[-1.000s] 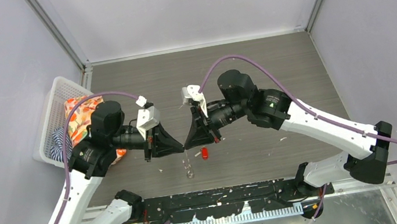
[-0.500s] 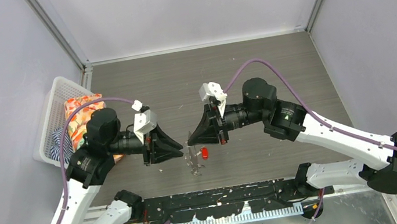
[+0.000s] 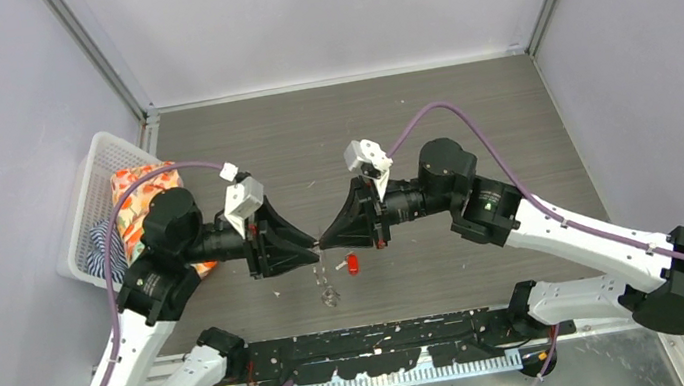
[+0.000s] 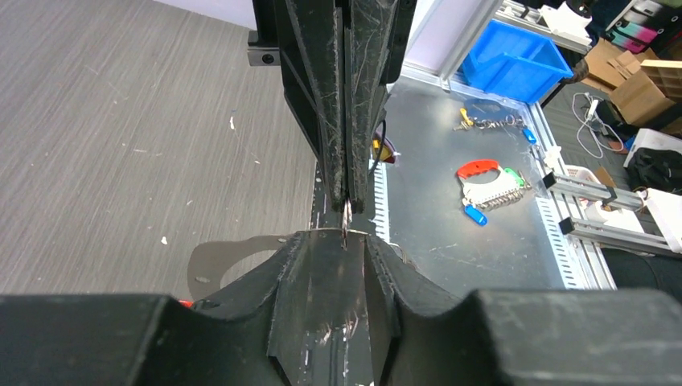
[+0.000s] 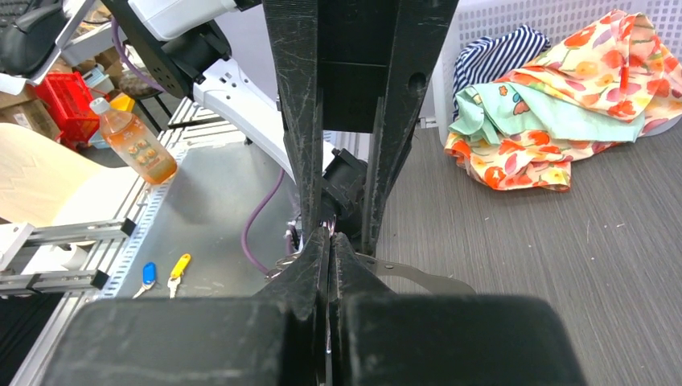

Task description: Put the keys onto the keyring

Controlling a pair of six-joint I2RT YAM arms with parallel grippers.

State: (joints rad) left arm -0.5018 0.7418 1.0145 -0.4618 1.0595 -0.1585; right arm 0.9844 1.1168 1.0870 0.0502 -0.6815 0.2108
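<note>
The left gripper (image 3: 313, 249) has just loosened, jaws parted beside the keyring (image 3: 329, 294); the right gripper (image 3: 326, 242) stays clenched on it. The key (image 3: 352, 264) lies beside the keyring, unthreaded.

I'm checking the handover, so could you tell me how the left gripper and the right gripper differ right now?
The left gripper has its jaws apart; the right gripper has them pressed shut. The right gripper pinches the keyring by its thin wire, while the left gripper holds nothing I can see. Both point tip to tip above the table, close to the red key.
</note>
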